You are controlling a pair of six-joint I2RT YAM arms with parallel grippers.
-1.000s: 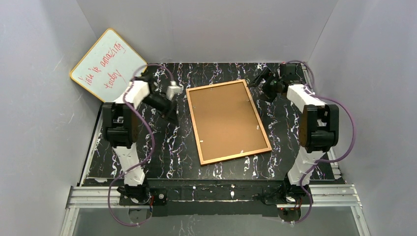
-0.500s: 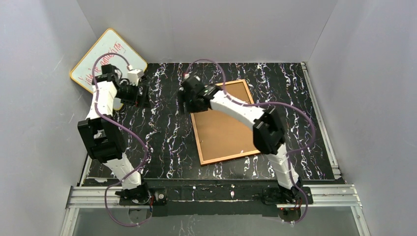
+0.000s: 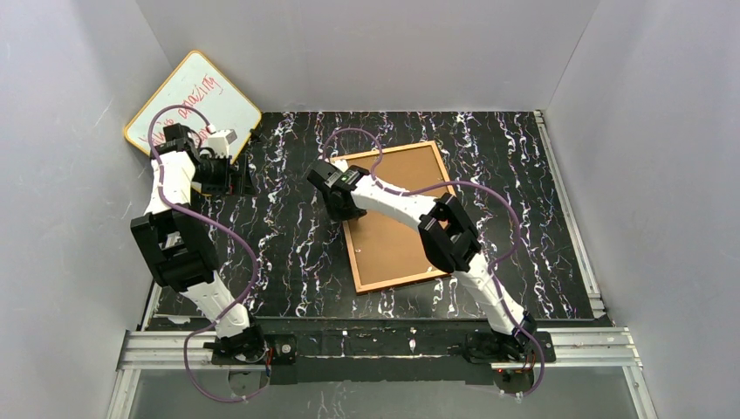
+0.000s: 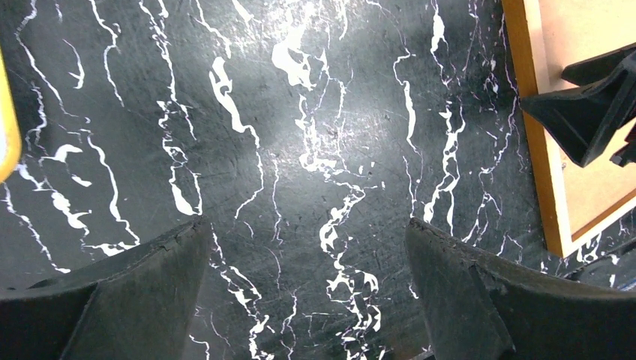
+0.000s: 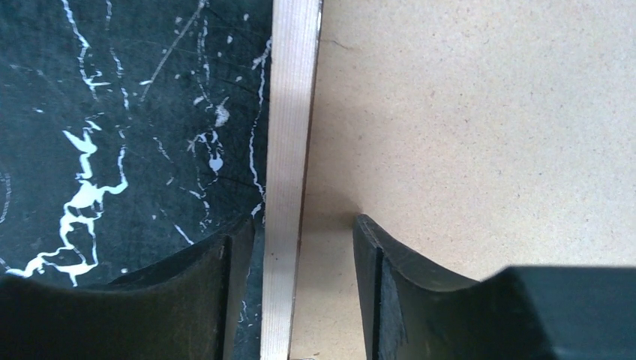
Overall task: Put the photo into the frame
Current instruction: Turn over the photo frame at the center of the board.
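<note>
The frame (image 3: 397, 240) lies flat on the black marbled table with its brown fibreboard back (image 5: 480, 112) up. My right gripper (image 3: 342, 208) reaches over it and straddles its left wooden edge (image 5: 289, 150). One finger is outside over the table, the other over the backing. The right gripper (image 5: 300, 220) is open, with small gaps either side of the edge. My left gripper (image 3: 244, 175) hovers over bare table left of the frame, wide open and empty (image 4: 306, 223). The frame's edge (image 4: 534, 135) shows at its right. The photo is out of view.
A yellow-edged whiteboard (image 3: 188, 100) with red writing leans in the back left corner, just behind the left arm. Grey walls close in the back and both sides. The right arm's cable loops over the frame's upper part.
The right arm swung from the far right across the frame to its left edge, and its jaws narrowed around that edge. The left arm pulled back towards the whiteboard and opened wide.
</note>
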